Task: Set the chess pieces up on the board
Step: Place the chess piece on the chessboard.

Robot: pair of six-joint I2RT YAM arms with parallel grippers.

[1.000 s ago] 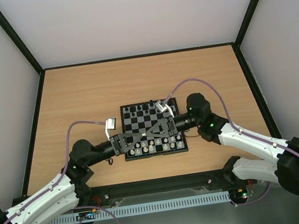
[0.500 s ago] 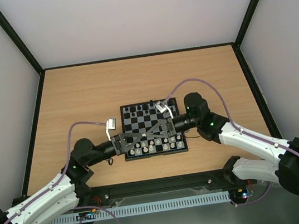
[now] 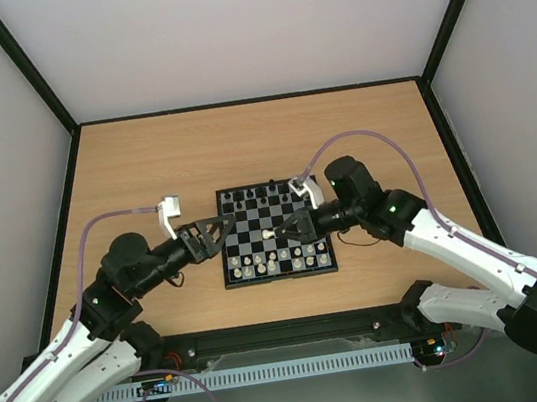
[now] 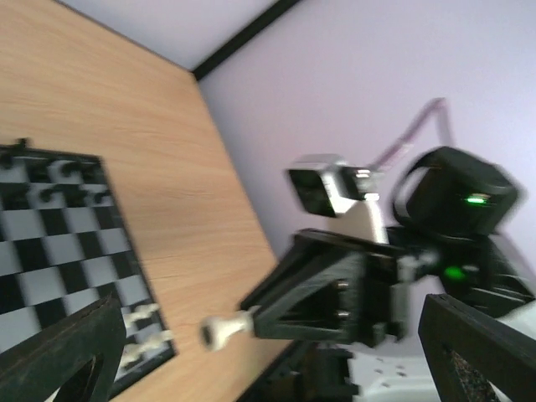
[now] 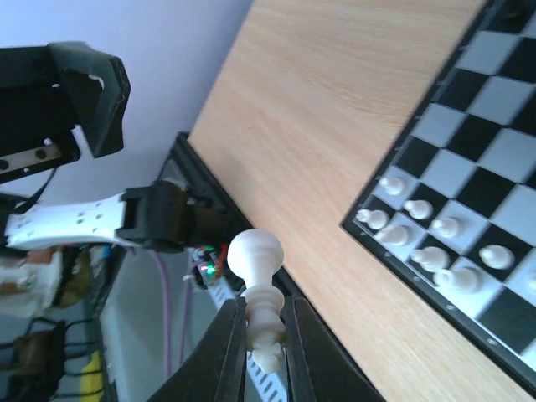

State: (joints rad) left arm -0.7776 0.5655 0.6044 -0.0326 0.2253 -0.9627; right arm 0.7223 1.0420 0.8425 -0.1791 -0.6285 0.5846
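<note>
1. The right claw (image 3: 275, 231) is pinched nearly shut on the head of one cream-white piece (image 5: 255, 255) and hangs over the middle of the board. The left claw (image 3: 215, 237) is spread wide and holds nothing. It sits just beside the board's left edge.
2. The desk (image 3: 142, 169) carries the board near its centre, close to both arms.
3. The board (image 3: 249, 222) lies flat and square to the arms. Its middle squares are bare.
4. Black chess pieces (image 3: 253, 195) stand along the far edge, and white chess pieces (image 3: 277, 260) fill the two near ranks, with some squares there unfilled.
5. The held piece juts past the fingertips with its round base free, and from above it looks to lie sideways, pointing left.
6. Likely trouble:
   - The grip is narrow and on the head, so a quick wrist turn to stand the piece up could let it pivot or slip out.
   - Lowering it among such crowded neighbours could topple them with the fingers.
   - The open left claw is near enough to clip the board.
</note>
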